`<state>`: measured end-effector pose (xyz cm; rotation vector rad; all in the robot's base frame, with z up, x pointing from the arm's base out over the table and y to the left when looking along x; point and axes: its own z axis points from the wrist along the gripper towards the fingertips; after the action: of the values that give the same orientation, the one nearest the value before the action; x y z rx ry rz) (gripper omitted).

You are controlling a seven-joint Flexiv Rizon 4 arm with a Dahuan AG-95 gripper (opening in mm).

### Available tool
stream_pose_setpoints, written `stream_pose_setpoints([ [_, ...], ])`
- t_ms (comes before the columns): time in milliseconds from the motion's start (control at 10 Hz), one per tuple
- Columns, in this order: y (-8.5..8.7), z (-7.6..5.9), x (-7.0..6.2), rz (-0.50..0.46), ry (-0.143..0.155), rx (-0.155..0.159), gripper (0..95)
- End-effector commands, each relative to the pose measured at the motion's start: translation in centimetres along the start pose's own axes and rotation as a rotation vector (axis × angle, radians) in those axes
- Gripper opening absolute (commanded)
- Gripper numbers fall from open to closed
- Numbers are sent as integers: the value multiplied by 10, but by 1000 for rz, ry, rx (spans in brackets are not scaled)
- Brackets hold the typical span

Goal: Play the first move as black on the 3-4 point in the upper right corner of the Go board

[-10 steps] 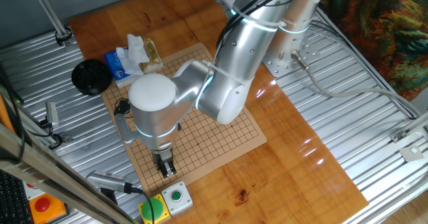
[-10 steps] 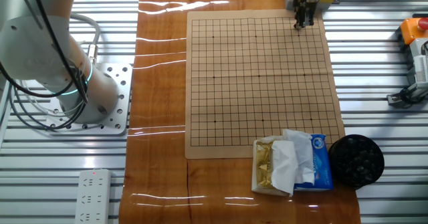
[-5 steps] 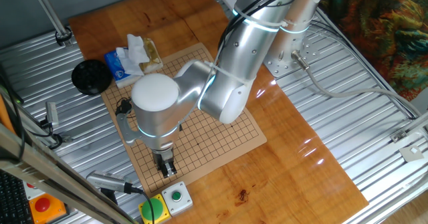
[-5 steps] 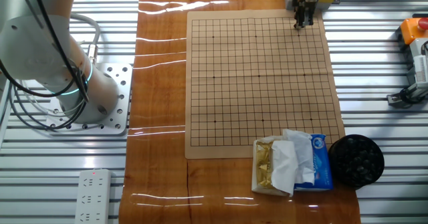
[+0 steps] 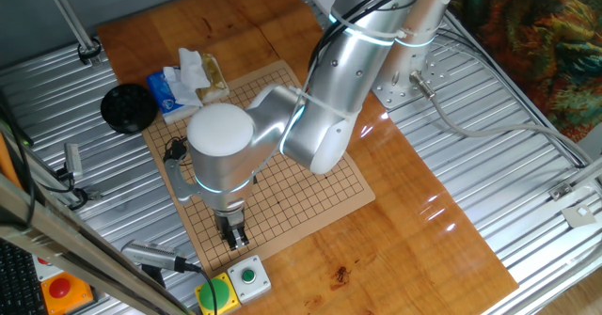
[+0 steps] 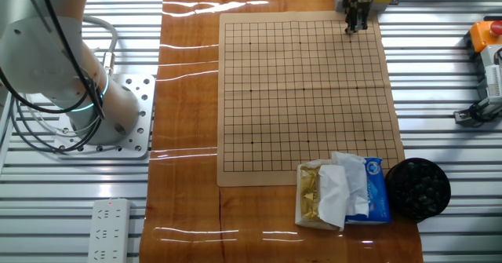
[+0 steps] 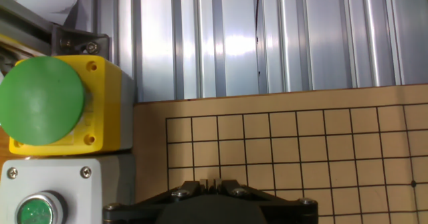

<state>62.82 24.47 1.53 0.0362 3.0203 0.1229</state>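
The pale-tan gridded board (image 5: 350, 180) lies on the orange-brown table; it also shows in the other fixed view (image 6: 302, 90) and the hand view (image 7: 301, 150). No stone lies on it. My gripper (image 5: 233, 239) points straight down over the board's corner nearest the button box, a few lines in from both edges (image 6: 354, 27). In the hand view the fingertips (image 7: 212, 182) stand close together with nothing between them. The black bowl of stones (image 6: 418, 188) stands off the opposite end of the board.
A yellow box with a green button (image 7: 43, 103) and a grey box with a small green button (image 5: 248, 277) stand just off this corner. A tissue pack and a wrapper (image 6: 343, 189) lie at the far end. Ribbed metal surrounds the table. The arm's base (image 6: 118, 114) stands to one side.
The arm's wrist has shifted very slightly. The gripper stays over the same corner of the board.
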Motion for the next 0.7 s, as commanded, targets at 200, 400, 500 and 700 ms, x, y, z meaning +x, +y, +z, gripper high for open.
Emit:
stream_pose_setpoints([
  [200, 0, 0, 0, 0, -1, -1, 0],
  [400, 0, 0, 0, -8, -1, -1, 0],
  [500, 0, 0, 0, -11, -1, -2, 0],
  [700, 0, 0, 0, -14, -1, -2, 190],
])
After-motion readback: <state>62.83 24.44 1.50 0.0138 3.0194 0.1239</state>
